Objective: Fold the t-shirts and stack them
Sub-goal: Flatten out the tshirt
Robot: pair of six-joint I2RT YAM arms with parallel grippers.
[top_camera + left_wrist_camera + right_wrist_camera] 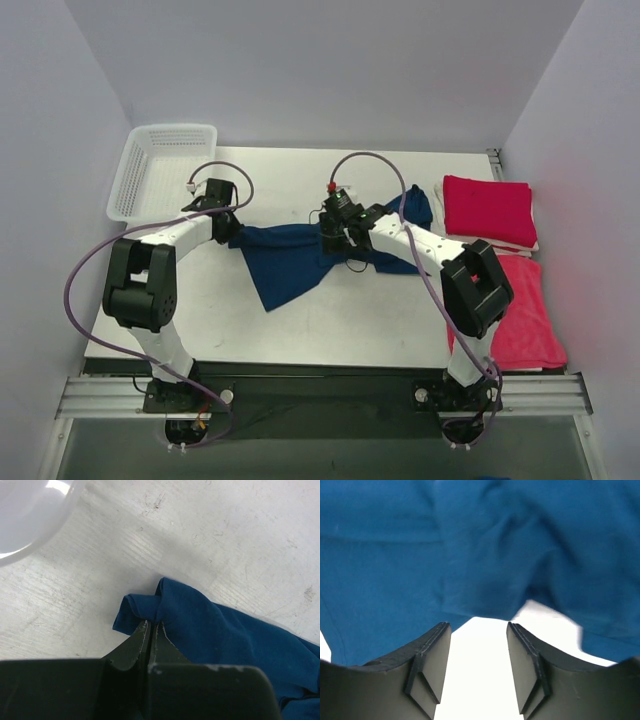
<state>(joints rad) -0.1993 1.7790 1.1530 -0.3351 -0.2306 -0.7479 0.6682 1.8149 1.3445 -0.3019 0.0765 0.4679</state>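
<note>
Grip: your left gripper [150,626] is pinched fully shut on a small rolled fold at the edge of the navy t-shirt [285,265], at the end of the cloth nearest the basket [123,180].
Free pincer: your right gripper [479,630] stands part-way apart with nothing between its jaws. It hovers over the middle of the navy t-shirt, further from the basket than the left one, and bare table [300,335] shows through the gap.
Cloth position: the navy t-shirt lies rumpled on the table, starting close to the basket's near corner and stretching away from it. Its print does not show in any view.
Handling: judge it light, soft and limp. It will sag and bunch wherever you do not support it, and it will drag across the table instead of sliding as one piece. It is not fragile, and a firm pinch should do no harm.
Hold point: take the hem or shoulder edge on the side away from the basket, opposite the left pinch, so the cloth can be pulled flat between both arms. A grab in the loose middle would probably gather several layers.
Other shirts: a folded crimson t-shirt [487,208] and a folded coral t-shirt [520,320] lie well apart from the basket, beyond the navy one.
</note>
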